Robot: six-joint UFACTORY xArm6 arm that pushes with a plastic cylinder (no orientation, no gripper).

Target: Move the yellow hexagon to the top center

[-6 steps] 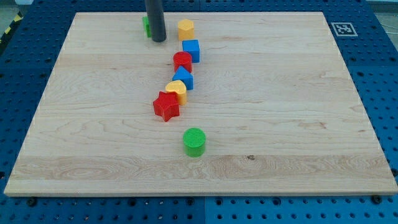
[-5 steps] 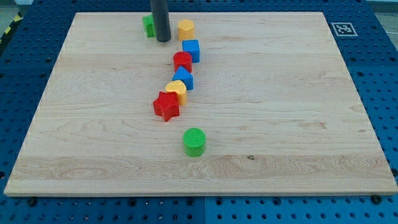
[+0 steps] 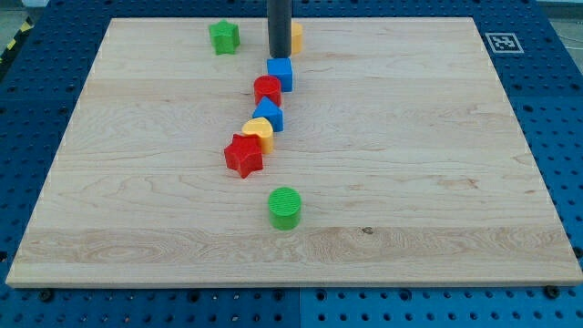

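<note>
The yellow hexagon [image 3: 296, 37] sits near the view's top centre, mostly hidden behind my dark rod; only its right edge shows. My tip [image 3: 279, 55] rests on the board against the hexagon's left side, just above the blue cube [image 3: 281, 74]. The green star [image 3: 223, 36] lies to the tip's left, apart from it.
Below the blue cube a chain of blocks runs down and left: a red cylinder [image 3: 267, 89], a blue block [image 3: 269, 116], a yellow block [image 3: 260, 133] and a red star [image 3: 243, 155]. A green cylinder [image 3: 285, 207] stands alone lower down. The wooden board [image 3: 437, 164] has an edge all round.
My rod has moved right from beside the green star to the yellow hexagon, now covering most of it. The hexagon has shifted right and slightly up. The green star is uncovered.
</note>
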